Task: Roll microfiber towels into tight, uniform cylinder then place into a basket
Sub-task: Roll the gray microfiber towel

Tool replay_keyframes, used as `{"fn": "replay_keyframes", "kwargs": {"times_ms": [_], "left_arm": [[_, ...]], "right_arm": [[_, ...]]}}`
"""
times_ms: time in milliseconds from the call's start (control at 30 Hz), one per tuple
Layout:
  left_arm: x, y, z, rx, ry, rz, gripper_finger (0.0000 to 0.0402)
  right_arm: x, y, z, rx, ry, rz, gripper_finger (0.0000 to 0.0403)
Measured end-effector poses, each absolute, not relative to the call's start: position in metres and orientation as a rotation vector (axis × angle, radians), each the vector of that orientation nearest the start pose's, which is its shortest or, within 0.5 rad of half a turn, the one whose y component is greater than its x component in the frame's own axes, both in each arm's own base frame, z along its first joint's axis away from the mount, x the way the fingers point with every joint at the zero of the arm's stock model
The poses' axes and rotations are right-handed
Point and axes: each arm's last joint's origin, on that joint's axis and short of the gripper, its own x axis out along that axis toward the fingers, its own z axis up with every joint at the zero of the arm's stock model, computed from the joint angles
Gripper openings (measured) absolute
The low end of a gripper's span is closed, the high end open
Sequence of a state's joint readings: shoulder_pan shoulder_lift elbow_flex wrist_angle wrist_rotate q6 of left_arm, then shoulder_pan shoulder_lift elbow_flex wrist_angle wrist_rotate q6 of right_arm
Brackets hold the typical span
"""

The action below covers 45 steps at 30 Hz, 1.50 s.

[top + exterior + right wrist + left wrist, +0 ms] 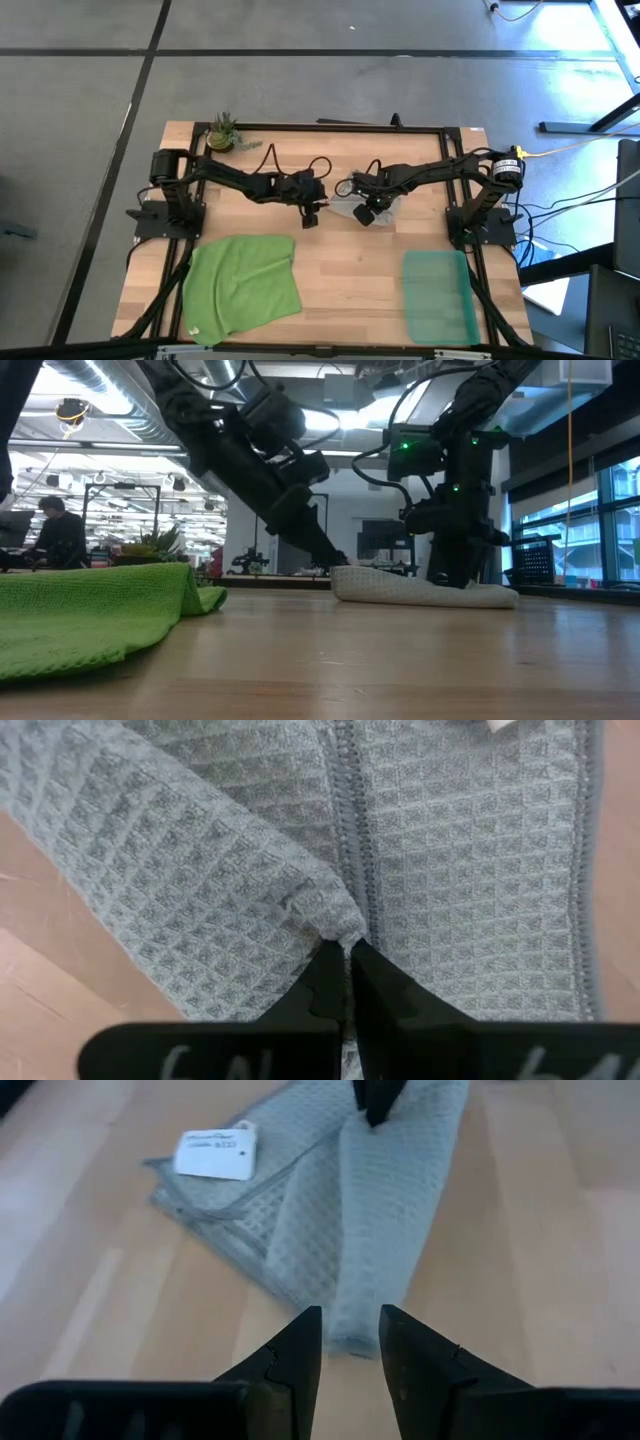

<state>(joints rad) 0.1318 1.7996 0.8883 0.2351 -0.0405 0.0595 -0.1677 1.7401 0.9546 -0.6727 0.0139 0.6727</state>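
Note:
The grey towel (345,208) lies mid-table, one side folded over into a loose roll (385,1210), its white tag (213,1155) facing up. My right gripper (350,952) stands over it pointing down, shut on the cloth. My left gripper (350,1330) slants down from the table's left. It is open, with its tips on either side of the roll's near end (350,1342). The green towel (245,285) lies spread flat at the near left. The teal basket (438,295) sits at the near right. My right gripper pinches the grey towel at the edge of the folded-over roll (335,925), from above with its fingers pointing down. The cloth puckers toward the tips; one layer or several I cannot tell. The towel stays lying on the table (420,590). My left gripper's tips flank the roll's end; I cannot tell whether they touch it.
A small potted plant (222,133) stands at the far left corner. A black frame (340,127) runs along the table's far edge. Bare wood lies between the green towel and the basket. A person (55,535) sits in the room beyond.

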Motion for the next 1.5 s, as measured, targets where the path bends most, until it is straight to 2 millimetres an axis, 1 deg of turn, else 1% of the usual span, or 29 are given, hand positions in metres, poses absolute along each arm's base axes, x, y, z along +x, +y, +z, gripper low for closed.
{"fn": "replay_keyframes", "kwargs": {"times_ms": [267, 500, 600, 733, 833, 900, 1067, 1133, 1233, 1333, 1500], "left_arm": [[0.353, 0.048, 0.121, 0.0, 0.722, 0.148, 0.0099], [0.354, 0.047, 0.119, -0.019, 0.73, 0.152, 0.0096], [0.353, 0.047, 0.118, -0.068, 0.737, 0.17, 0.0073], [0.35, 0.046, 0.118, -0.16, 0.766, 0.201, 0.0016], [0.346, 0.043, 0.122, -0.239, 0.796, 0.215, 0.0011], [0.343, 0.039, 0.128, -0.261, 0.806, 0.211, 0.0009], [0.335, 0.023, 0.155, -0.246, 0.789, 0.166, 0.0006], [0.33, 0.018, 0.164, -0.241, 0.795, 0.154, 0.0004], [0.327, 0.012, 0.176, -0.241, 0.766, 0.136, 0.0004], [0.328, 0.008, 0.179, -0.254, 0.747, 0.13, 0.0003], [0.332, 0.008, 0.179, -0.256, 0.742, 0.13, 0.0002]], "right_arm": [[0.29, -0.049, 0.137, 0.677, 1.332, -0.614, 0.0008], [0.29, -0.049, 0.137, 0.676, 1.332, -0.614, 0.0008], [0.29, -0.049, 0.137, 0.672, 1.333, -0.61, 0.0008], [0.291, -0.049, 0.137, 0.65, 1.329, -0.584, 0.0008], [0.293, -0.049, 0.137, 0.622, 1.323, -0.55, 0.0008], [0.294, -0.048, 0.137, 0.6, 1.312, -0.525, 0.0008], [0.301, -0.044, 0.138, 0.516, 1.271, -0.408, 0.0008], [0.305, -0.041, 0.139, 0.485, 1.251, -0.361, 0.0008], [0.308, -0.034, 0.139, 0.433, 1.236, -0.286, 0.0008], [0.311, -0.027, 0.139, 0.396, 1.223, -0.214, 0.0008], [0.313, -0.016, 0.14, 0.373, 1.22, -0.178, 0.0008]]}}
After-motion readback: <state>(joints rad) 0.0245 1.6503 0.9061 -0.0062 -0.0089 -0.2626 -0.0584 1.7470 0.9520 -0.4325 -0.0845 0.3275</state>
